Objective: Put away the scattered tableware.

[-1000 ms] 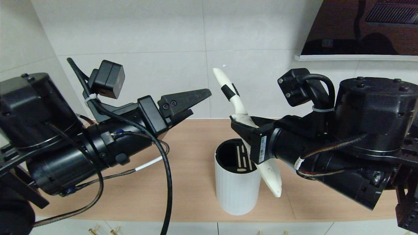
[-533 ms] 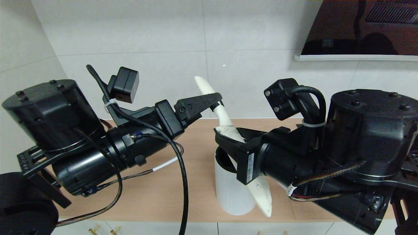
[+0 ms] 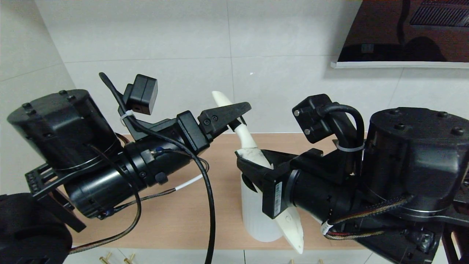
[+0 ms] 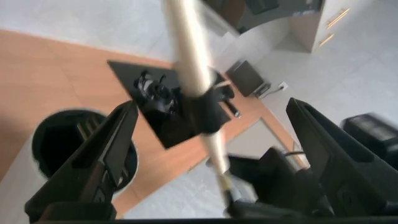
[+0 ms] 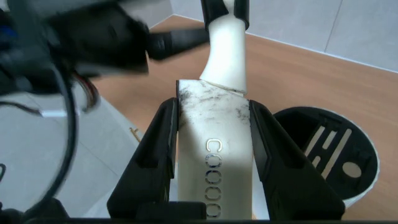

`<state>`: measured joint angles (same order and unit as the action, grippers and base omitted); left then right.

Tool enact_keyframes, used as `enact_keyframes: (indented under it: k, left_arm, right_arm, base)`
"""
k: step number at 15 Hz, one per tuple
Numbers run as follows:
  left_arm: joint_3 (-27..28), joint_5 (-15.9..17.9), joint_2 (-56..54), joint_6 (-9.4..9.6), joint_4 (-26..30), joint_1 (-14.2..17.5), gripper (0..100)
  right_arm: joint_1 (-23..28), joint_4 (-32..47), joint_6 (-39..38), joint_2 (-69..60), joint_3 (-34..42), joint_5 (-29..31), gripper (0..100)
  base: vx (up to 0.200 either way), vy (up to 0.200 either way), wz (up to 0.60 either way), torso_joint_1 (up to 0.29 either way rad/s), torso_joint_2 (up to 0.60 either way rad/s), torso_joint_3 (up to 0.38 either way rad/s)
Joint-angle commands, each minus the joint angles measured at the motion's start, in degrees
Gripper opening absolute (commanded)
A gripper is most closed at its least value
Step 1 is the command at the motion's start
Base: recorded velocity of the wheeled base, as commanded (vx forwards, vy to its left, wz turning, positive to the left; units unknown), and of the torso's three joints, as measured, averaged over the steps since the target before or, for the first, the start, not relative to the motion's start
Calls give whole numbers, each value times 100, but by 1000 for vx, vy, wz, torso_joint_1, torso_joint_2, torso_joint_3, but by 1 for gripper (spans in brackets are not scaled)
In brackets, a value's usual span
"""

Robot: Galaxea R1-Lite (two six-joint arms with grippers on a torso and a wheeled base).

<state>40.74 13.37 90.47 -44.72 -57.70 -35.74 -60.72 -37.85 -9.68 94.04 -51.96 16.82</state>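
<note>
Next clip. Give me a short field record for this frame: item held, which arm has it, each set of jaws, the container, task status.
held item: white utensil with a black band on its handle, tilted, wide end down
held by: right gripper, jaws shut on the wide part
left gripper: jaws open, one on each side of the handle, not touching it
container: white cylindrical holder, dark inside, upright on the wooden counter, near the utensil's lower end
status: utensil not yet in the holder
</note>
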Motion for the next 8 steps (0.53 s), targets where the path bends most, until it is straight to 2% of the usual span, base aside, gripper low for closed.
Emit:
enact_keyframes:
  k: [1,8]
  left_arm:
    - [-14,-1,-11,-2,-13,6,100]
    - [-5,-37,120,-2,-40,-3,100]
  right_arm:
    - [-63,-3,-34,9,36,-4,0]
    - [-159,-3,-69,9,36,-4,0]
  base:
    - [0,0,0,0,0,0]
    - [0,0,0,0,0,0]
